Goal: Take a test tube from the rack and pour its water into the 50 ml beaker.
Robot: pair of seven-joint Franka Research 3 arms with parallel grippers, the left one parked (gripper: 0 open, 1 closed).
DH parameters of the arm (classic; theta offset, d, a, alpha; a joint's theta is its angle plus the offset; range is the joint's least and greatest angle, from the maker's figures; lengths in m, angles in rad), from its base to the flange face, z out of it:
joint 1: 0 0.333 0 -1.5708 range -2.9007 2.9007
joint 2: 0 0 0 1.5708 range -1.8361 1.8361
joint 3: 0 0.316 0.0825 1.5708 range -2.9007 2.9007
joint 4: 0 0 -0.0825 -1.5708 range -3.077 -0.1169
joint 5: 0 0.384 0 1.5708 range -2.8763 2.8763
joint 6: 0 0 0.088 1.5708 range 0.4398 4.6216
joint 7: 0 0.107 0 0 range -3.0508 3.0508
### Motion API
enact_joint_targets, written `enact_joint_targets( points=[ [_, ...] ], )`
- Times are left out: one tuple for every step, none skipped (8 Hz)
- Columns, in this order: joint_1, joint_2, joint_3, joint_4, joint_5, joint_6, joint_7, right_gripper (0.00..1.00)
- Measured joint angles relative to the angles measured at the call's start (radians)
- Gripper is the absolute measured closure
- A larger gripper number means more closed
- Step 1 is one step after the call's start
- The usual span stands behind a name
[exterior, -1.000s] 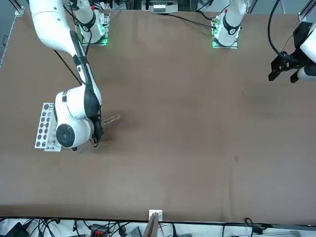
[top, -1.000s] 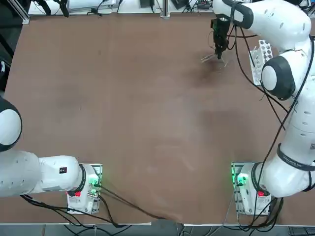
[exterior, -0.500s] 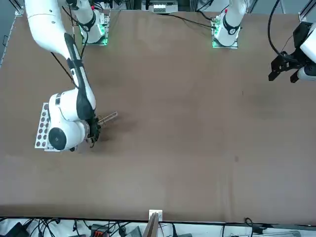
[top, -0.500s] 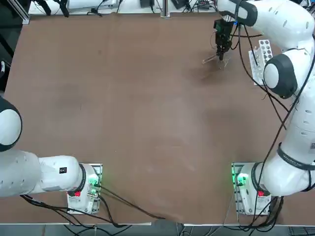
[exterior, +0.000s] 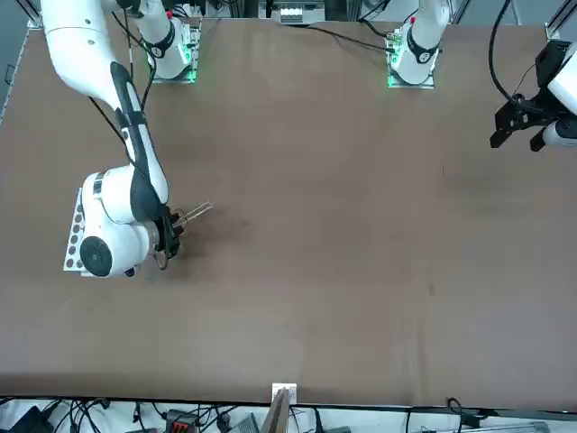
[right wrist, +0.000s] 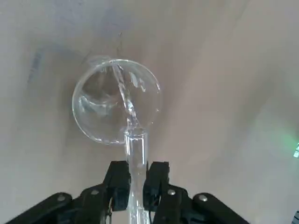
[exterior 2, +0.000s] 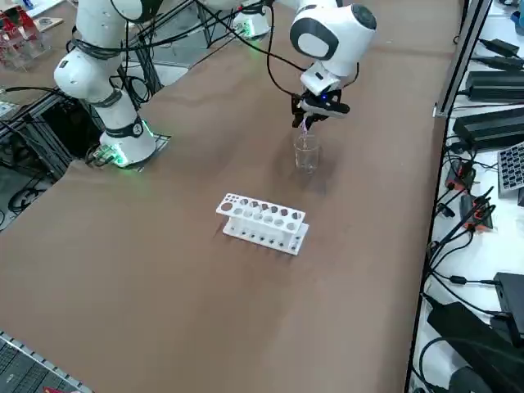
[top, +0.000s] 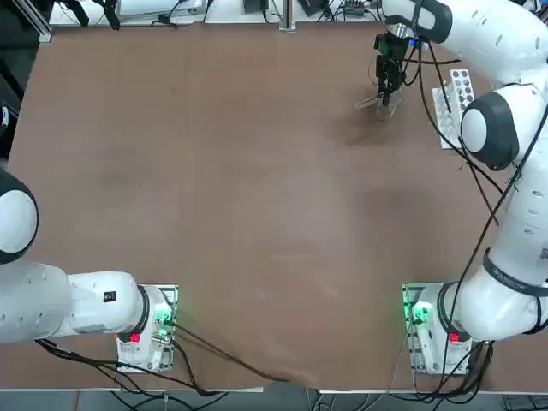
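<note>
My right gripper (right wrist: 136, 176) is shut on the test tube (right wrist: 136, 148), a thin clear glass tube tipped with its mouth over the rim of the 50 ml beaker (right wrist: 99, 108). A thin stream of water (right wrist: 124, 95) runs from the tube into the beaker. Seen from the right side, the gripper (exterior 2: 313, 114) hangs just above the beaker (exterior 2: 305, 155), which stands on the table a little beyond the white rack (exterior 2: 262, 222). From overhead, the gripper (top: 387, 87) is at the far right, with the tube (top: 369, 103) sticking out to its left.
The rack (top: 454, 97) lies near the table's right edge, partly behind my right arm's elbow (top: 490, 130). Cables and equipment crowd the bench (exterior 2: 491, 82) beyond the table's far edge. The arm bases (top: 432, 330) stand at the near edge.
My right wrist has turned and shifted slightly toward the rack side, with the tube still gripped over the beaker. Rack and beaker have stayed in place.
</note>
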Motion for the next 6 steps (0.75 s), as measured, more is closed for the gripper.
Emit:
enact_joint_targets(
  points=[
    [-0.003,0.000,0.000,0.000,0.015,-0.010,-0.022,0.80],
    [-0.009,0.000,0.000,0.000,0.030,-0.025,-0.048,0.80],
    [-0.021,0.000,0.000,0.000,0.045,-0.037,-0.078,0.80],
    [-0.035,0.000,-0.001,0.000,0.057,-0.048,-0.112,0.80],
    [-0.045,0.000,-0.001,0.000,0.067,-0.055,-0.137,0.80],
    [-0.052,0.000,-0.001,0.000,0.080,-0.057,-0.153,0.80]
  ],
)
